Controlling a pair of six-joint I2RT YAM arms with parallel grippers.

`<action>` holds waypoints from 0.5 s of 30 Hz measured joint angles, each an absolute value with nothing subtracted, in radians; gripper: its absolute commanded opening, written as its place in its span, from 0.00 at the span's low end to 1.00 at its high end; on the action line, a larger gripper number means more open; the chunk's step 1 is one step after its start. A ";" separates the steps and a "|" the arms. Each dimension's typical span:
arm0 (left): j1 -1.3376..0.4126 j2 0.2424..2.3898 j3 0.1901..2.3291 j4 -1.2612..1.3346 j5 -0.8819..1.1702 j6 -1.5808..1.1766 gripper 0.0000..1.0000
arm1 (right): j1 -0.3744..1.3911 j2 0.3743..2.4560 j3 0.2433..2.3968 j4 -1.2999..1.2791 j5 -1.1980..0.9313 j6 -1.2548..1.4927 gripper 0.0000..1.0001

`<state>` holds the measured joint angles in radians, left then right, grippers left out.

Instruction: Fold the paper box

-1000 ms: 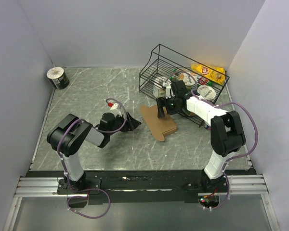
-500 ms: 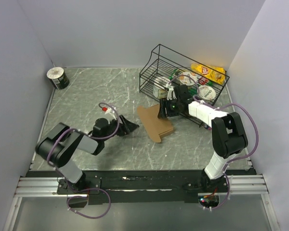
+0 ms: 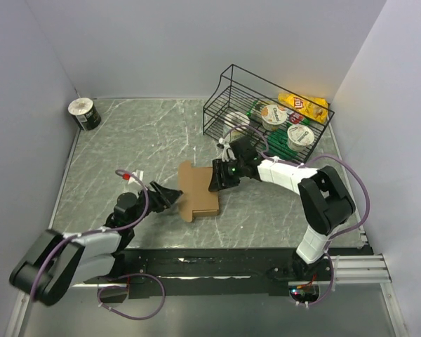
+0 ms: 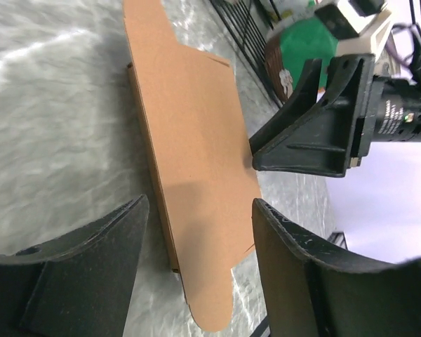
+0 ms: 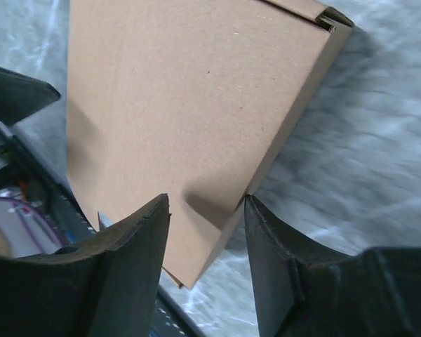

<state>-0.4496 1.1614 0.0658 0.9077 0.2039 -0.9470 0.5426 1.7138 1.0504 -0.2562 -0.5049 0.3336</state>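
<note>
There is one paper box (image 3: 198, 193), a plain brown cardboard piece. It lies flat on the tabletop (image 3: 126, 140), about in the middle and a little toward the near edge, between the two grippers. In the right wrist view it looks like a shallow, already doubled shape with a small tab at one corner.

The left gripper (image 3: 170, 196) is low at the box's left edge. Its fingers (image 4: 91, 260) stand apart and hold nothing. The right gripper (image 3: 217, 179) is at the opposite long edge, and its fingers (image 5: 126, 253) are also spread, over the cardboard without clamping it.

I judge the box to be light and thin — stiff across a panel, but ready to bend at the creases. It would likely slide on the smooth marbled tabletop if pushed from one side only. An edge or a flap is the best place to pinch it, while the other arm holds the panel down.

Besides this I count one black wire basket (image 3: 217, 88) with at least three lidded cups (image 3: 274, 112) and one yellow bag (image 3: 305, 105), and one lidded tub in the far left corner.
</note>
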 measured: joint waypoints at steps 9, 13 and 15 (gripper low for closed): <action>-0.377 1.010 0.047 0.796 0.184 -0.927 0.58 | 0.543 1.736 1.020 -0.200 -0.513 0.398 0.40; -0.358 1.138 0.048 0.838 0.248 -0.921 0.56 | 0.543 1.736 1.013 -0.171 -0.507 0.416 0.26; -0.353 1.200 0.050 0.871 0.280 -0.922 0.53 | 0.540 1.735 1.005 -0.155 -0.508 0.428 0.22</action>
